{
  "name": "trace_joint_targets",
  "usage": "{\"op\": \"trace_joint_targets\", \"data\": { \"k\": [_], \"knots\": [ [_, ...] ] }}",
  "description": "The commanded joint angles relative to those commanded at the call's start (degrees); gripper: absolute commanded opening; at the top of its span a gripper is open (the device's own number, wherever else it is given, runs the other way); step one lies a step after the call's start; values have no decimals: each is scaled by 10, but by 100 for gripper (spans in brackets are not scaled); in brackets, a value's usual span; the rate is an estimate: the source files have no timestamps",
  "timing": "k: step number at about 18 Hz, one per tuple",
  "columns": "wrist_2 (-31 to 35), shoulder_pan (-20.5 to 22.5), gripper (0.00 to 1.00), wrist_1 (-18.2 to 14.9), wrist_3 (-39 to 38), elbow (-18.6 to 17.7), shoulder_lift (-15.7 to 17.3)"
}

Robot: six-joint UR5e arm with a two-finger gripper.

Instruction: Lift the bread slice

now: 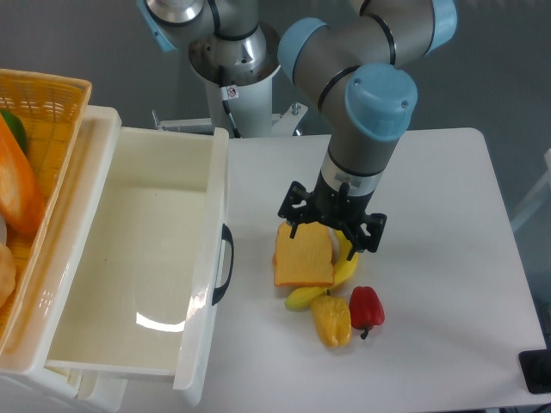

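Taking the flat, pale orange plastic bread slice (304, 255) as the landmark: nearest to the camera, just in front of it, a lumpy glossy yellow pepper (331, 320) and a shiny red pepper (366, 308) are lying on the white table (448, 258). A smooth yellow banana (336, 274) is curving beside and partly under the slice. The slice itself is lying flat, so I judge the pick is not yet done. Directly behind it, the black two-finger gripper (332, 225) is hovering at its far edge; I cannot tell how the fingers are standing. To its left, a white plastic bin (215, 198) is standing.
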Motion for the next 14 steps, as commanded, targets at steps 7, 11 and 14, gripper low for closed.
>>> {"op": "trace_joint_targets", "data": {
  "k": [7,11,14],
  "knots": [
    [10,-5,100,5,-1,-11,-4],
    [12,-7,100,32,-1,-35,-7],
    [14,-7,100,55,-12,-53,-12]
  ]
}}
